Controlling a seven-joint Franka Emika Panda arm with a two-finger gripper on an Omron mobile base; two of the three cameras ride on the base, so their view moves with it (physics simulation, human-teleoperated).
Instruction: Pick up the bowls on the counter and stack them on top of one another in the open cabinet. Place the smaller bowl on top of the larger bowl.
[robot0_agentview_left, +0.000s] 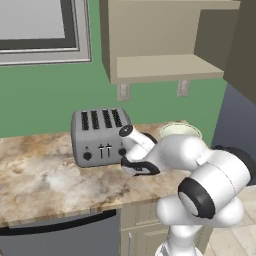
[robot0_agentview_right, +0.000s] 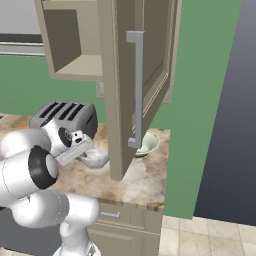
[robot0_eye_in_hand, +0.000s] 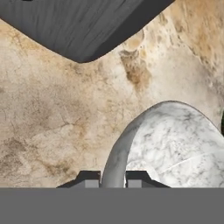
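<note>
The smaller bowl (robot0_eye_in_hand: 175, 144), greyish-white and mottled, sits on the marbled counter (robot0_eye_in_hand: 52, 113) just right of the toaster. My gripper (robot0_eye_in_hand: 112, 179) is low over it, with the bowl's near rim filling the gap between the two fingertips, one inside the bowl and one outside. In the right base view the same bowl (robot0_agentview_right: 96, 158) lies under my hand. Farther right on the counter (robot0_agentview_left: 40, 180) stands the larger pale green-cream bowl (robot0_agentview_left: 180, 131), seen again at the cabinet door's foot (robot0_agentview_right: 148, 142). The open cabinet (robot0_agentview_left: 165, 67) hangs above with a bare shelf.
A grey four-slot toaster (robot0_agentview_left: 97, 135) stands close to the left of my hand, its corner (robot0_eye_in_hand: 83, 26) near the bowl. The cabinet's open door (robot0_agentview_right: 137, 90) with a long handle hangs over the counter's right end. A dark appliance (robot0_agentview_left: 60, 232) sits below the counter.
</note>
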